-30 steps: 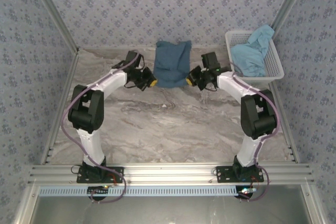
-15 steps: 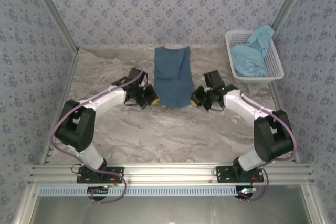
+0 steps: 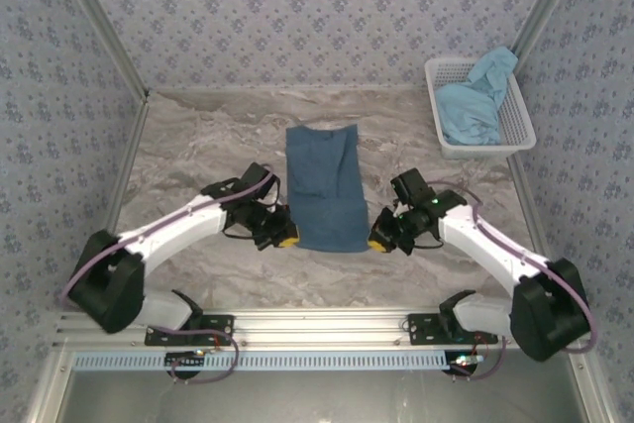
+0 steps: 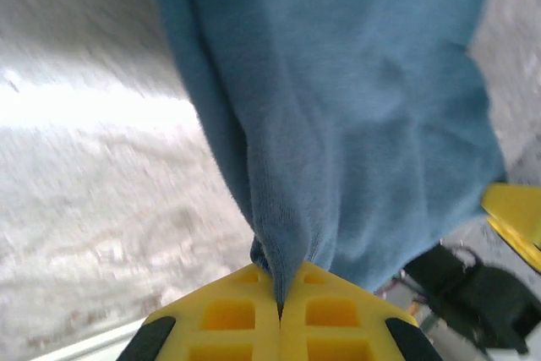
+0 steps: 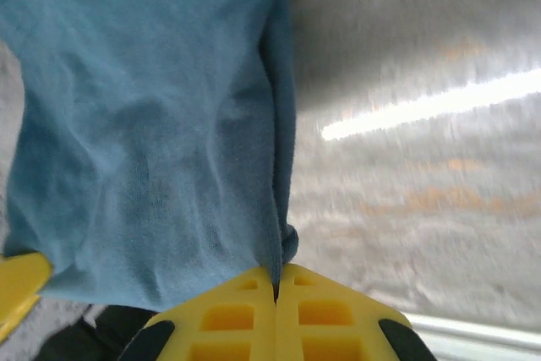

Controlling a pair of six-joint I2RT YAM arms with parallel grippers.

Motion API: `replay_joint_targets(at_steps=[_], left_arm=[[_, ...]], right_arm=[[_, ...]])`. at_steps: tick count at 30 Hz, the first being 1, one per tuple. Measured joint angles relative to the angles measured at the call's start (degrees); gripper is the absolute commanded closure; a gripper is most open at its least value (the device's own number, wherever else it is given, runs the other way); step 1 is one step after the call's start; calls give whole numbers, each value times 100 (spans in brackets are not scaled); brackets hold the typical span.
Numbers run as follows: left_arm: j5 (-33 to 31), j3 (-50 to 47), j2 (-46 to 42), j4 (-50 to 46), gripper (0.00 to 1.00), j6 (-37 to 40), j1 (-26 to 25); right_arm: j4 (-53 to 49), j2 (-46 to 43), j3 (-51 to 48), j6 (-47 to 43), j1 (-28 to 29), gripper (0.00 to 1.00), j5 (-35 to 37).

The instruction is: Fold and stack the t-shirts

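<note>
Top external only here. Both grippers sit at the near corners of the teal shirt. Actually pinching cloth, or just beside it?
Observer: Left wrist view: the left gripper is shut on the teal shirt, with cloth bunched into the pinch.
Operator: Right one?
Observer: Right wrist view: the right gripper is shut on it too, no gap showing.
Operator: Single layer in the grip?
Observer: Can't count layers. On both sides a rolled edge of the shirt runs straight into the pinch.

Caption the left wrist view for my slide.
Left pincer shut on the teal-blue t-shirt, its cloth stretching away over the marble table.
</note>
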Motion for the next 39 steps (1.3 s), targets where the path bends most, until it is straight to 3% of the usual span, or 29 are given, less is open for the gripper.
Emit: replay_joint_targets(at_steps=[9,16,25,30,34,36,38,39], left_arm=[[225,-11,-1805,-133,100,-350,-348],[-24,105,-1926,-186,100,-636,170],[-245,516,-925,-140,100,-894,1139],[-247,1191,407,-44,100,-866,1493],[-295,2374,1880,-90,98,-625,1698],[-289,3034,2643,-70,92,-461,1794],[-282,3595,3309,-94,74,-280,1893],[-284,3803,3576,-76,65,-216,1937]], right_arm=[[-1469,-723,1344,-24,127,100,-302],[-1521,66,2529,48,-26,100,-450],[-964,1884,3484,-13,-345,100,-481],[-695,2981,4059,-157,-629,100,-479],[-522,3845,4516,-273,-848,100,-444],[-413,4232,4693,-291,-949,100,-409],[-367,4570,4876,-297,-1038,100,-361],[-348,4723,4977,-299,-1075,92,-332]])
